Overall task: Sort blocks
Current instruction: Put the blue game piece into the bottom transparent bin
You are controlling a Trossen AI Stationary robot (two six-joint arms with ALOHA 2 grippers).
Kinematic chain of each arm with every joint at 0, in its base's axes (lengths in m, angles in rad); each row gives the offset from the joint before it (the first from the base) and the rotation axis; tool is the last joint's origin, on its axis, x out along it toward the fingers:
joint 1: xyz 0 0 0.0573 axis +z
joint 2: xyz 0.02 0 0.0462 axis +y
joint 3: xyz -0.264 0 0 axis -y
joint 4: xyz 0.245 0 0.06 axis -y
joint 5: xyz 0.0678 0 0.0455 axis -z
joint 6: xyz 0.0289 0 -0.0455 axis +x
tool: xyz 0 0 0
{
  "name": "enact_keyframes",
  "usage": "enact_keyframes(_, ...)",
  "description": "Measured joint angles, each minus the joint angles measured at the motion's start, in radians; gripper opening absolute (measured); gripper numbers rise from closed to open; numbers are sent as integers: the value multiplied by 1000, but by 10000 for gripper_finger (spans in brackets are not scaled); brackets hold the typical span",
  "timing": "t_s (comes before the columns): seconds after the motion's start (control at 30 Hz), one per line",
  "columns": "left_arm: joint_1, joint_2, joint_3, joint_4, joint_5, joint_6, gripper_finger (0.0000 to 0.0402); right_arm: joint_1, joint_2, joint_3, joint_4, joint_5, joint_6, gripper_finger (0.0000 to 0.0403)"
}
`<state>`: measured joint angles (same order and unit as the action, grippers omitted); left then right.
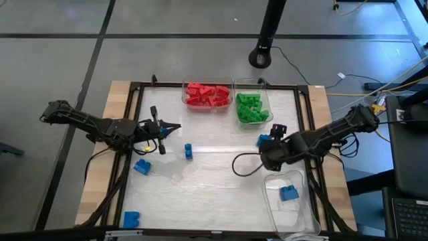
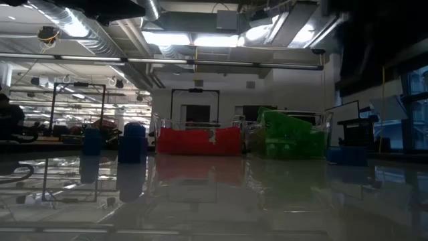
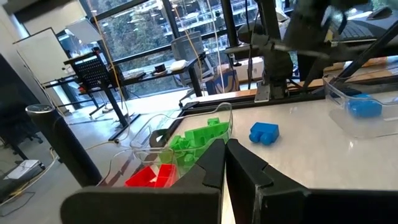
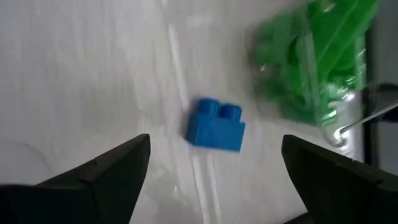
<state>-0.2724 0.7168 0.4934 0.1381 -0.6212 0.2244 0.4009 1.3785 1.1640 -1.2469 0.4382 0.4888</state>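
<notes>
The bench (image 1: pixel 214 194) has a pale, whitish glossy top with a light wood border and a black frame. One clear bin (image 1: pixel 208 96) holds red blocks (image 1: pixel 206 94), and the clear bin (image 1: pixel 253 107) beside it holds green blocks (image 1: pixel 251 108). A third clear bin (image 1: pixel 289 201) contains one blue block (image 1: pixel 289 193). More blue blocks lie on the pale top: one (image 1: pixel 188 151), another (image 1: pixel 142 167), another (image 1: pixel 131 218), and one (image 4: pixel 215 126) by the green bin. Both arms are dark, nearly black. The floor around is grey.
</notes>
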Motion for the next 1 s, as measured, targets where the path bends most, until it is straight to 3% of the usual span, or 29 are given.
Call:
enact_keyframes(0.33,0,0,0,0,0,-7,4,-162,0,-188,165,-141,-25,395)
enact_keyframes(0.47,0,0,0,0,0,-8,4,-204,0,-255,213,-145,-27,397)
enact_keyframes(0.6,0,0,0,0,0,-8,4,-248,0,-301,236,-147,-47,397)
enact_keyframes(0.8,0,0,0,0,0,-8,4,-319,0,-358,387,-240,-125,399)
enact_keyframes(1.0,0,0,0,-1,0,-8,4,-364,0,-360,392,-237,-166,399)
